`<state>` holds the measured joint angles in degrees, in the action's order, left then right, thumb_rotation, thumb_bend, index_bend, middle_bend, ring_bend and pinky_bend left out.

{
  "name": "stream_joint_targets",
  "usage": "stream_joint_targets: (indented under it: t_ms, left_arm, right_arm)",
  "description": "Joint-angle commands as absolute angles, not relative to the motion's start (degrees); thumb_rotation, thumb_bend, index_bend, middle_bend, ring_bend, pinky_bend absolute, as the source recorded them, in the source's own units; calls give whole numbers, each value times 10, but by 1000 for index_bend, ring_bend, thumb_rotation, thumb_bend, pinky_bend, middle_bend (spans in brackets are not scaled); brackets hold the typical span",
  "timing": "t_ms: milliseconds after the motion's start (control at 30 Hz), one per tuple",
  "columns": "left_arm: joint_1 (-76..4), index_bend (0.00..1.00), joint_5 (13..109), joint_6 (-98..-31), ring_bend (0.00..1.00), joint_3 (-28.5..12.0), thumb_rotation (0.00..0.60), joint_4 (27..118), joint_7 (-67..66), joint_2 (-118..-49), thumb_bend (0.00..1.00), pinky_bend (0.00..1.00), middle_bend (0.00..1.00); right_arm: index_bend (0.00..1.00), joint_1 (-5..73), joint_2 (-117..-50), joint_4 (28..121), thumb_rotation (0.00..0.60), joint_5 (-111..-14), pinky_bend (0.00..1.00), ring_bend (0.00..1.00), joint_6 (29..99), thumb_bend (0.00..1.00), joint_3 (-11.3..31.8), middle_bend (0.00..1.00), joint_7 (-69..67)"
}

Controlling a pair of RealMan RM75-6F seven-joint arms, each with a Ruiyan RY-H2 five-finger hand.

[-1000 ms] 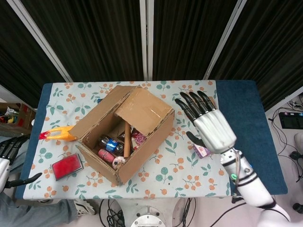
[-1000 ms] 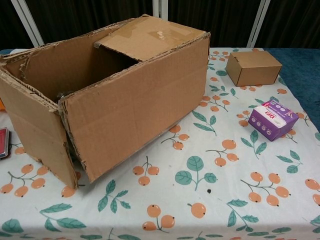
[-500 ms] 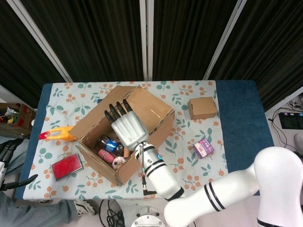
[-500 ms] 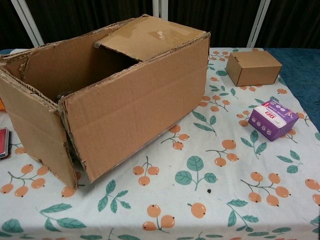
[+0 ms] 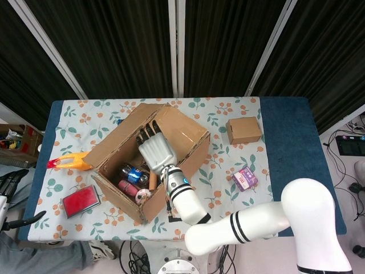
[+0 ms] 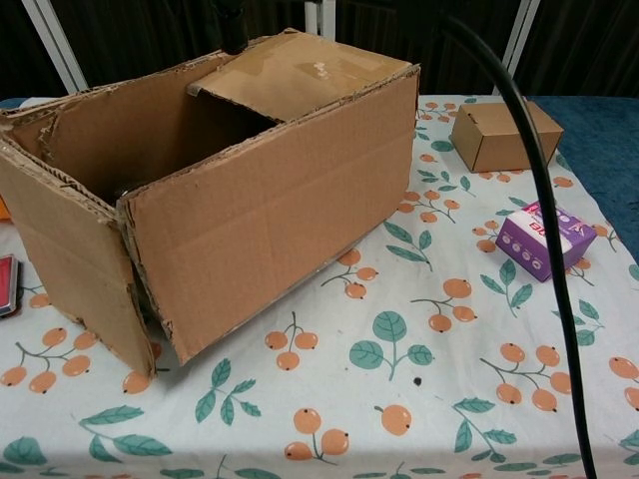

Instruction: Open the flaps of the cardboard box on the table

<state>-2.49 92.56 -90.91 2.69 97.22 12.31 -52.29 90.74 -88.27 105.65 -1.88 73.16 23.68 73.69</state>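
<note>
Cardboard box [image 5: 149, 165]: large, brown, set askew on the left half of the table [image 5: 296, 171], which carries a floral cloth over a blue surface. One flap [image 6: 300, 72] lies folded inward across the box's far right end, roughly level with the rim. The flap on the left side stands outward. The rest of the top is open.

Box contents, head view: a dark bottle with a blue label [image 5: 134, 174], a brown cylinder [image 5: 153, 178] leaning upright, and several pink and red packets, too small to identify.

Right hand [image 5: 155, 149]: white back, dark fingers, reaching over the open box from the near side. The fingers are extended and close together, their tips at or on the edge of the inward flap; whether they touch it cannot be told. Nothing is seen in its grasp. In the chest view only a dark fingertip shows above the flap's far left corner, and a black cable [image 6: 539, 200] crosses the right of the frame.

Left hand [image 5: 12, 194]: at the left edge of the frame, off the table's near left corner; dark fingers partly visible, their spread cannot be told.

Small cardboard box [image 5: 243, 129]: closed, near the far right edge of the cloth.
Purple packet [image 5: 243, 178]: right side, nearer than the small box.
Red flat pad [image 5: 80, 201]: near left corner.
Orange and red rubber chicken: left edge, touching the outward flap.
</note>
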Motion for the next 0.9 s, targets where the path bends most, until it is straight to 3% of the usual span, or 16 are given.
stream_joint_targets:
  t_ms: [33,167,333,900]
  left_arm:
    - [-24,88,922,-905,105,26,242,971,122,-525,9,147,107]
    - [-25,88,921,-902,105,24,244,970,122,-528,9,147,107]
    - [-25,88,917,-896,105,21,244,968,122,-532,9,147,107]
    - [-24,88,911,-886,105,17,245,960,130,-537,9,147,108]
  right_arm:
    - [176,905,-882,1042,600,-20,0,0,719,595,224,97,735]
    - [176,907,-883,1024,600,-27,0,0,702,523,201,91,748]
    - [184,901,-892,994,600,-15,0,0,655,616,199,123,723]
    - [283,899,-907,965,600,-90,0,0,604,687,147,205,689]
